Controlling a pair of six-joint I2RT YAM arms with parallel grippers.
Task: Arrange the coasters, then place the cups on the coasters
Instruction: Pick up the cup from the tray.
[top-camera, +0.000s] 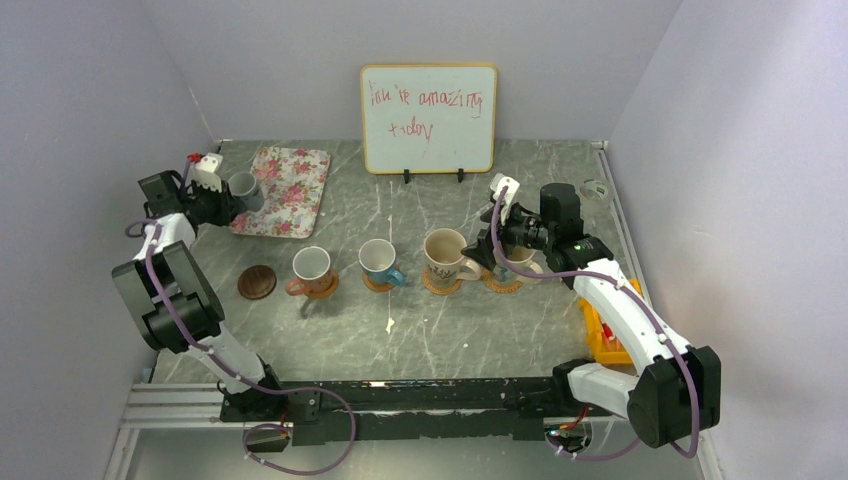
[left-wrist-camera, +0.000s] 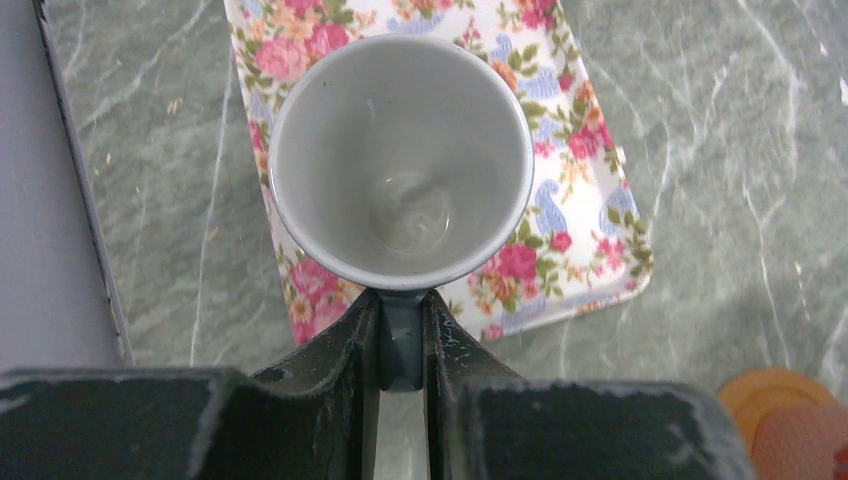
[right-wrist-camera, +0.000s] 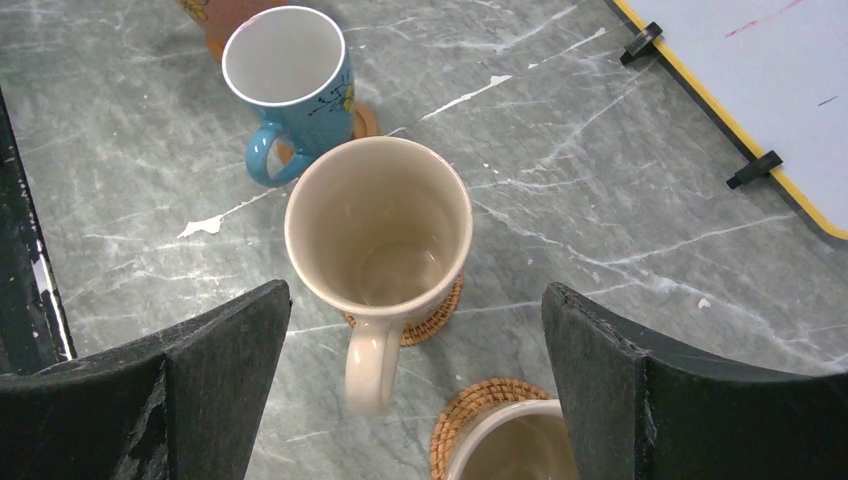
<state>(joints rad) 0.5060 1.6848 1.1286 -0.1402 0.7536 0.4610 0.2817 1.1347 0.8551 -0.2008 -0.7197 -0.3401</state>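
Jaws of the left gripper (left-wrist-camera: 402, 312) clamp the grey cup (left-wrist-camera: 400, 160) by its handle (left-wrist-camera: 401, 350); the right gripper (right-wrist-camera: 415, 300) has its jaws wide apart, holding nothing.
Nearest on the bench (top-camera: 450, 330), the dark brown coaster (top-camera: 257, 282) lies bare at the row's left end. To its right the orange-brown cup (top-camera: 311, 266), blue-handled cup (top-camera: 377, 258), cream cup (right-wrist-camera: 380, 220) and second cream cup (right-wrist-camera: 515, 445) each sit on a coaster (right-wrist-camera: 445, 318). Farther back, the grey cup hangs tilted over the floral tray (left-wrist-camera: 590, 200); whether its base is clear of it cannot be told. The step looks like carrying it to the bare coaster: lift clear of the tray rim, level it, keep wide of the orange-brown cup, centre the base, and release only once it sits flat.
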